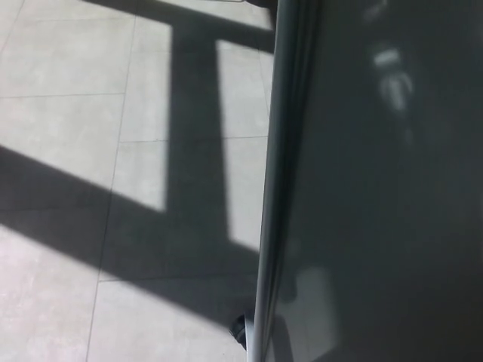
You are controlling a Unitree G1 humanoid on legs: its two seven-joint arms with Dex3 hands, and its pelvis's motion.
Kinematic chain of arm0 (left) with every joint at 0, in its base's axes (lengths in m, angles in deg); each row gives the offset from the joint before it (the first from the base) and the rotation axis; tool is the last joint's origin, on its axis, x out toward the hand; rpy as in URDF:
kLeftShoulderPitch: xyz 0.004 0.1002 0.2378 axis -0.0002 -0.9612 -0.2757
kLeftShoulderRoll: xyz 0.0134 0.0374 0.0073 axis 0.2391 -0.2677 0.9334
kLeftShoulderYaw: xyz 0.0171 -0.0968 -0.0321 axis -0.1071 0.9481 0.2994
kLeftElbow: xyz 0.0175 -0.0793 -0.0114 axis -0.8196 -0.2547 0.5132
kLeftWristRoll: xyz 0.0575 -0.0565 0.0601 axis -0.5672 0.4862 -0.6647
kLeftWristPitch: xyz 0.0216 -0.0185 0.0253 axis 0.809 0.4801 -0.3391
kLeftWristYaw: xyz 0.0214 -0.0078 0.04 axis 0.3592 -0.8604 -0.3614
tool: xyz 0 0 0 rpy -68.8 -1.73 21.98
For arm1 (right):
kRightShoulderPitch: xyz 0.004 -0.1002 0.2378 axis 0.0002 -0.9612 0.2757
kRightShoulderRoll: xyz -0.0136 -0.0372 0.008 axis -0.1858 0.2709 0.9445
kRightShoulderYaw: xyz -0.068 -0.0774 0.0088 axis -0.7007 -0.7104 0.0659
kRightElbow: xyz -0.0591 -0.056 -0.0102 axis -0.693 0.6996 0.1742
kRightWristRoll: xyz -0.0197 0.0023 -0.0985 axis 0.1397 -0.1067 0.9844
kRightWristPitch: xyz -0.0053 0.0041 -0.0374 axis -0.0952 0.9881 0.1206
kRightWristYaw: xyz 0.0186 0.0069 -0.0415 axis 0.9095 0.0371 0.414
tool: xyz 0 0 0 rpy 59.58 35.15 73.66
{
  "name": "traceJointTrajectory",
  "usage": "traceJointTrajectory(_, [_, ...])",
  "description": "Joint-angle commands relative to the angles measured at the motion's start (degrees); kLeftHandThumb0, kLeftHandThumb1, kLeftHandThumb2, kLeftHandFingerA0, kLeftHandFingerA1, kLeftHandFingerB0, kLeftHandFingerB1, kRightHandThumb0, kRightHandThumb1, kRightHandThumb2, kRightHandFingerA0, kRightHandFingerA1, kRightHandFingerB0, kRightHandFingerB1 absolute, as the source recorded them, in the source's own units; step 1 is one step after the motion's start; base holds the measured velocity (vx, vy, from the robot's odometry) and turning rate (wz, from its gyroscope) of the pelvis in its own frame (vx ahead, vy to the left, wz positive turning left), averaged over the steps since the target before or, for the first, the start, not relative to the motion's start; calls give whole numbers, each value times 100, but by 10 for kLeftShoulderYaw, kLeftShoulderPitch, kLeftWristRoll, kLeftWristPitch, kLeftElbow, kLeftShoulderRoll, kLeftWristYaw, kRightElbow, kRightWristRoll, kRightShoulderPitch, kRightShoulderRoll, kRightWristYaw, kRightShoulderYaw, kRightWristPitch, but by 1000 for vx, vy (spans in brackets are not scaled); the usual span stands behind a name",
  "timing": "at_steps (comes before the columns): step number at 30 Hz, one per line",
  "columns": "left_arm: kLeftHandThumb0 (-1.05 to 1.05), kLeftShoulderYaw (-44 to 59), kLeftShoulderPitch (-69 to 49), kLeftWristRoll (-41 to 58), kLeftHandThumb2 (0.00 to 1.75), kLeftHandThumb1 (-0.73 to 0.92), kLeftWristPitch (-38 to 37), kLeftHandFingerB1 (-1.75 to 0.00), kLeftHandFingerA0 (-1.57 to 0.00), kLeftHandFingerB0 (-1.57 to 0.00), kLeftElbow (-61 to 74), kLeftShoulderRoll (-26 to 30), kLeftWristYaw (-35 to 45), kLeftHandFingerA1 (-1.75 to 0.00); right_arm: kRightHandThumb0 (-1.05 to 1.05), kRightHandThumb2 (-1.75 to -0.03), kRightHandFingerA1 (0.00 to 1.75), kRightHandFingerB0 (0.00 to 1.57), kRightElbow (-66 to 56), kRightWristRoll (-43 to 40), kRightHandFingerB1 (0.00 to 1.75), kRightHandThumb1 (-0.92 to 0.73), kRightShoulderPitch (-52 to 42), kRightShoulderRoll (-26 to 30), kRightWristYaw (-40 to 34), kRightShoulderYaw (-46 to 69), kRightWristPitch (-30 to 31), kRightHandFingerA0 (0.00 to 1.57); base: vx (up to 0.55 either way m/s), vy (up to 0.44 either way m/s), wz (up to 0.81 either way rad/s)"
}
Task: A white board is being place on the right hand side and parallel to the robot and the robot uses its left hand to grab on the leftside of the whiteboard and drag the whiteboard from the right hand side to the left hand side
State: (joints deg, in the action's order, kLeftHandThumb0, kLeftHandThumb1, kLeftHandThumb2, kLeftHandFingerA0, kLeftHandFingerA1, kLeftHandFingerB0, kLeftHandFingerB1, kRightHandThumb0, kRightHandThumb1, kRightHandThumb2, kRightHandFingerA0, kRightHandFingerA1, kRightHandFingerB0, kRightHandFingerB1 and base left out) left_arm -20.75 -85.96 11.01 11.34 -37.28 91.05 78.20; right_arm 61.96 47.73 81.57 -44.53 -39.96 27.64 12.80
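Whiteboard [377,188] fills the picture's right beside tiled floor [68,113]; neither hand shows.

No arm, wrist or hand of the robot appears to show anywhere in the head view.

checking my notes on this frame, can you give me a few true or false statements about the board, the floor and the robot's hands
1. The whiteboard fills the right part of the picture. True.
2. The robot's left hand grips the board's edge. False: no hand is in view.
3. The floor is tiled, with shadows across it. True.
4. The board lies flat on the floor. False: it stands upright, its frame edge running top to bottom.
5. A dark wheel shows at the board's foot. True.
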Motion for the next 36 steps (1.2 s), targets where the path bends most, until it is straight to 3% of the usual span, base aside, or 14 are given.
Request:
traceJointTrajectory(1, [-60,12,0,12,64,77,-70,-22,-25,-10,-16,29,48,-33,-45,-83,125,49,34,-1,83,-62,7,19,-7,8,-109,71,0,0,0])
traceJointTrajectory(2, [-33,20,-4,18,105,54,-72,-47,0,0,-16,28,47,-47,-46,-83,124,47,36,2,82,-62,6,19,-11,5,-115,71,0,0,0])
traceJointTrajectory(3, [-33,52,-1,52,100,47,-63,-47,0,0,-9,16,44,-46,-50,-83,123,40,42,-3,80,-64,8,19,-6,9,-125,69,0,0,0])
traceJointTrajectory(4, [-65,72,-1,68,80,55,-65,-31,-9,-5,1,9,39,-38,-55,-82,124,36,45,-7,80,-65,10,19,-2,12,-129,69,0,0,0])
traceJointTrajectory(7, [-50,114,-20,105,58,63,-90,-24,-14,-5,57,-4,58,-30,-60,-85,123,29,53,-16,76,-68,10,19,9,21,-141,67,0,0,0])
traceJointTrajectory(14, [-45,168,-35,186,70,53,-48,-15,-6,-5,242,-10,149,-36,-57,-80,121,26,68,-20,72,-72,9,9,15,30,-157,63,0,0,0])
traceJointTrajectory(15, [-38,166,-25,193,71,54,-34,-16,-5,-3,276,-8,157,-36,-59,-109,104,28,68,-25,67,-58,10,9,20,34,-155,70,0,0,0])
traceJointTrajectory(17, [-36,166,-13,202,67,53,-16,-15,-6,-7,311,-7,162,-36,-59,-110,105,24,71,-37,66,-59,12,6,35,43,-158,70,0,0,0])
traceJointTrajectory(18, [-41,158,1,191,68,52,-14,-20,-5,-7,344,-3,154,-36,-60,-79,125,21,72,-52,70,-73,13,2,52,54,-149,59,0,0,0])
traceJointTrajectory(19, [-42,151,14,183,58,54,-1,-22,-10,-6,364,-1,146,-31,-64,-75,123,21,72,-58,68,-78,12,0,54,60,-149,55,0,0,0])
traceJointTrajectory(21, [-47,135,45,169,72,44,22,-27,-9,0,409,1,136,-40,-66,-74,122,20,71,-78,67,-79,9,-7,73,79,-137,52,0,0,0])
traceJointTrajectory(31, [-34,33,224,167,71,47,202,-15,-1,0,484,-42,137,-30,-69,-71,119,19,68,-77,68,-83,-1,-8,97,98,-143,47,0,0,0])
traceJointTrajectory(35, [-47,-2,289,125,72,47,200,-16,-2,0,434,-54,136,-32,-71,-70,120,20,71,-81,69,-82,-3,-12,104,101,-145,50,0,0,0])
traceJointTrajectory(36, [-45,-7,311,126,56,53,196,-21,-8,0,407,-63,138,-31,-71,-69,117,18,71,-80,65,-82,-4,-11,103,101,-145,50,0,0,0])
